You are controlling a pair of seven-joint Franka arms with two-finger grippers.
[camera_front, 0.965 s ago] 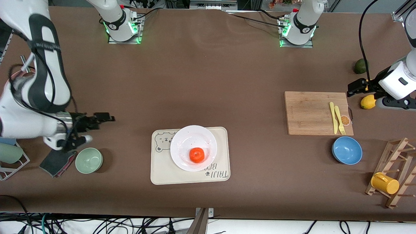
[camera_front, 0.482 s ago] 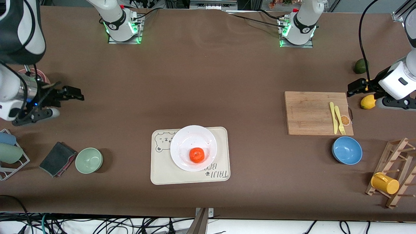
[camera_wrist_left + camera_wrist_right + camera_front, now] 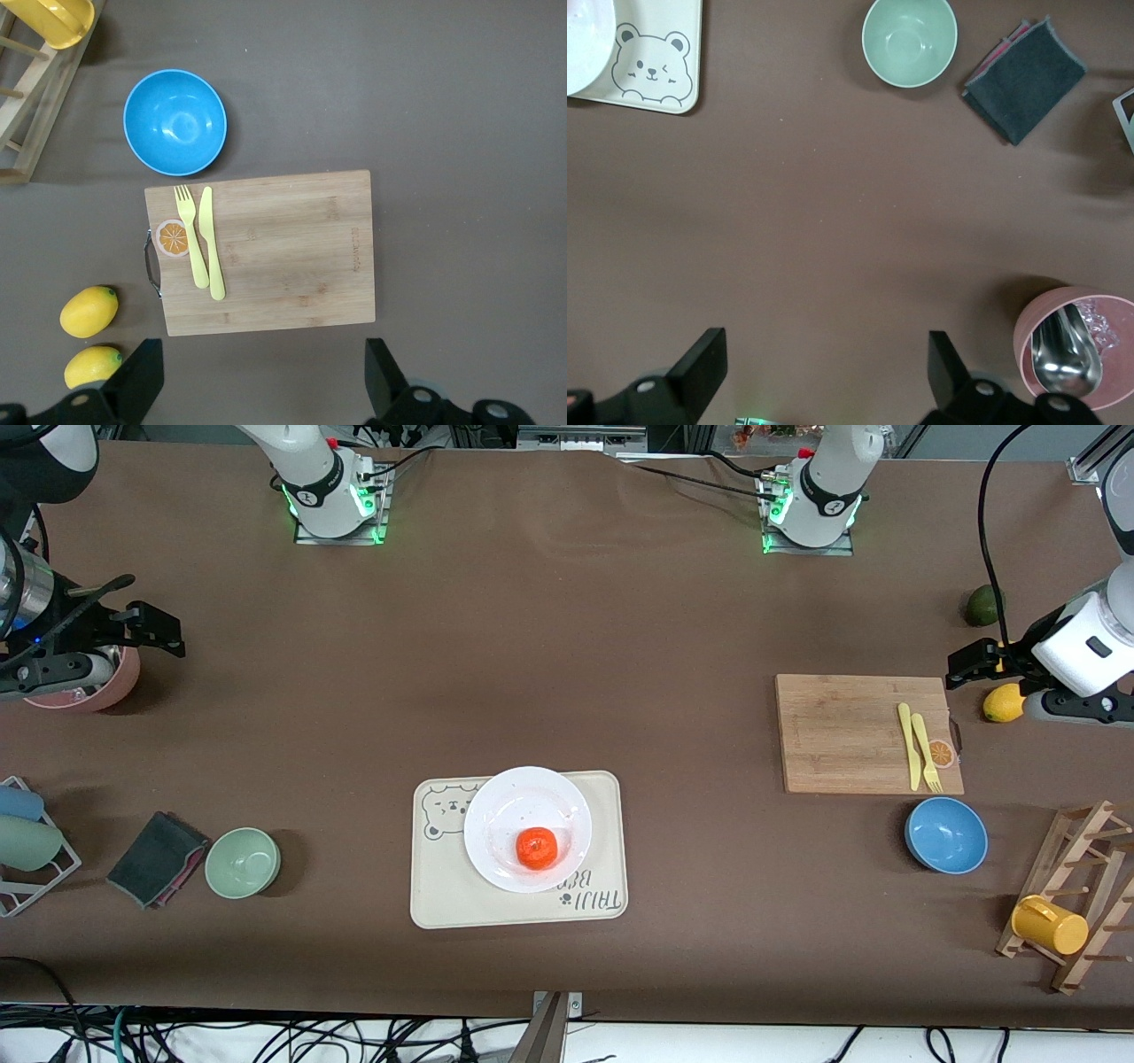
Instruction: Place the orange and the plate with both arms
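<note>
On the brown bench (image 3: 567, 646) in the front view, the small round orange-red orange (image 3: 537, 848) sat on the round white plate (image 3: 496, 815), toward the plate's edge nearer the camera. The plate rested on a cream rectangular tray with a bear drawing (image 3: 443, 895). The right claw (image 3: 146, 631) hung released, holding nothing, beside a pink bowl (image 3: 106, 686) at the right arm's end. The left claw (image 3: 970, 664) hung released and empty between a wooden cutting board (image 3: 842, 731) and a yellow lemon (image 3: 1001, 702).

Left wrist view: the fingers (image 3: 142, 376) stood wide apart over the board's edge, gripping nothing.

Right wrist view: the fingers (image 3: 704, 359) stood wide apart over bare bench; only the plate's rim showed at the tray.
</note>
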